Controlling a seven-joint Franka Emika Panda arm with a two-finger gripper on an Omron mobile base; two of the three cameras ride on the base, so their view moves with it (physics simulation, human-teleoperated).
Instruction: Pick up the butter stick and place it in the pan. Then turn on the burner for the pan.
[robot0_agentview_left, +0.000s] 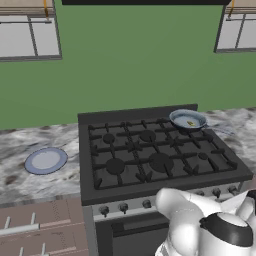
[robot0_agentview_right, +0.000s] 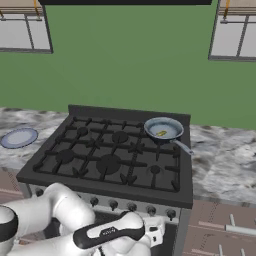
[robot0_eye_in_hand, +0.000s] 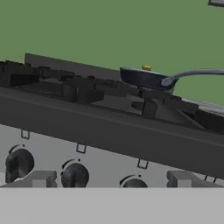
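Green wall and grey marbled counter frame a black gas stove (robot0_agentview_left: 165, 165) with six burners under cast-iron grates. On the back right corner sits the pan (robot0_agentview_right: 164, 130), its thin silvery handle (robot0_agentview_right: 183, 146) pointing out over the counter to the right, clear of the other burners. The butter stick (robot0_agentview_right: 161, 133) already lies inside the pan as a small yellow bar on its floor, so the placing part looks done and what remains is lighting the burner (robot0_eye_in_hand: 148, 92) beneath the pan, mostly hidden by it. A blue-rimmed plate (robot0_agentview_left: 45, 161) lies bare on the counter left of the stove, well apart from it.

The arm is folded low in front of the stove, with the hand facing the row of knobs (robot0_eye_in_hand: 74, 176) on the steel front panel, which fits a reach for a control. In the hand view the gripper (robot0_eye_in_hand: 111, 179) shows two grey fingertips (robot0_eye_in_hand: 41, 179) spread wide with nothing between them, so it is released and empty, with a knob in the gap just ahead. Which knob governs the back right burner cannot be read from the panel, so picking the wrong one is the main risk
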